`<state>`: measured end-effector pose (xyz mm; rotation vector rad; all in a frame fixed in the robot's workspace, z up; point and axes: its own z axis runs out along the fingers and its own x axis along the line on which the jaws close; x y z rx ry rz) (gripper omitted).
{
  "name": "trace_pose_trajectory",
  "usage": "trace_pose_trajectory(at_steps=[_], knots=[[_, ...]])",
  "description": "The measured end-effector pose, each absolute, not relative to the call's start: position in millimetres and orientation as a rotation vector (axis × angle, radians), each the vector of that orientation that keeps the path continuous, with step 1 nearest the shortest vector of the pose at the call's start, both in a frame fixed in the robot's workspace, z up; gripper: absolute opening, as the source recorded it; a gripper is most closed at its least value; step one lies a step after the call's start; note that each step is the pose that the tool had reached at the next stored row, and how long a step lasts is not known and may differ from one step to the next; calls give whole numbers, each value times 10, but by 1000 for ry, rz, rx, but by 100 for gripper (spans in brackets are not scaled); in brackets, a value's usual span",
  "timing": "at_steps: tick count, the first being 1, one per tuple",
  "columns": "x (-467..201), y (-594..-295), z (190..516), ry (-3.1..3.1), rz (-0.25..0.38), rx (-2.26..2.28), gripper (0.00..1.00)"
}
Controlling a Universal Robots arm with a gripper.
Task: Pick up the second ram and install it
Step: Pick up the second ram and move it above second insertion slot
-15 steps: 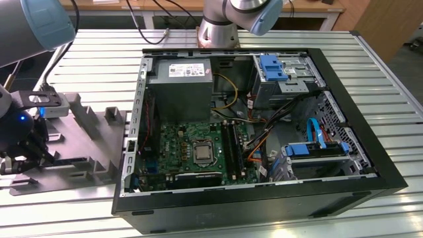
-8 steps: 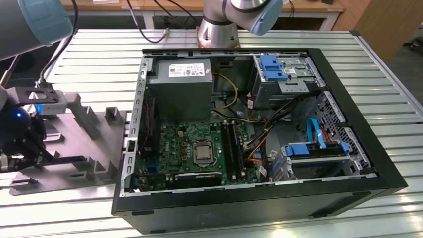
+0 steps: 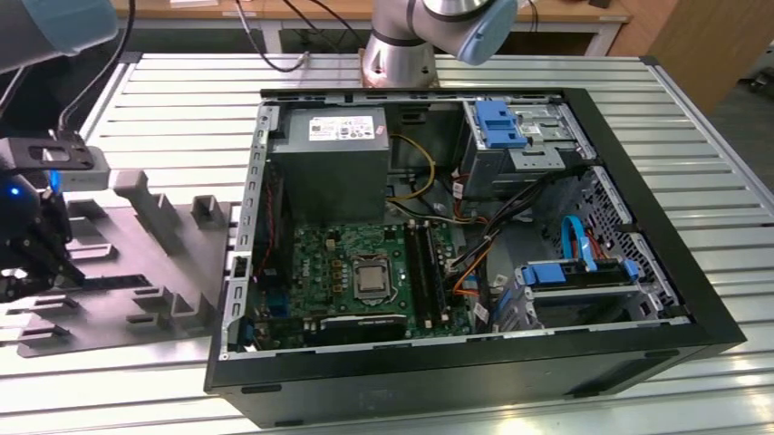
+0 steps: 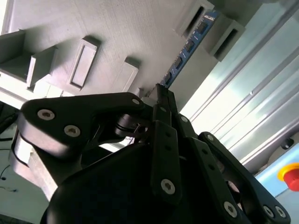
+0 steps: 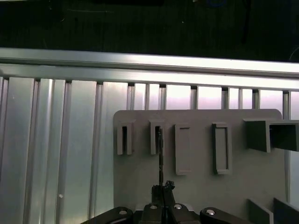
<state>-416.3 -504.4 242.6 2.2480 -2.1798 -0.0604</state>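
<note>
The gripper [image 4: 161, 93] is pinched shut on the near end of the second ram [image 4: 187, 51], its black fingers [image 4: 164, 135] meeting on the thin board. The stick runs straight out from the fingertips, and its far end is free above the grey holder tray [image 4: 117, 28] beneath the tool. Under the tray lies the ribbed metal table [image 5: 56, 154]. In the exterior view, the open computer case [image 3: 677, 272] stands well off to the gripper's side, with the green motherboard [image 3: 326, 263] inside.
</note>
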Motion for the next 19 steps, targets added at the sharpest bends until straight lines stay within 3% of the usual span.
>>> trace_pose_trajectory(at_steps=[19], knots=[[-4162, -5041, 3211, -2180, -60, 2248, 11]])
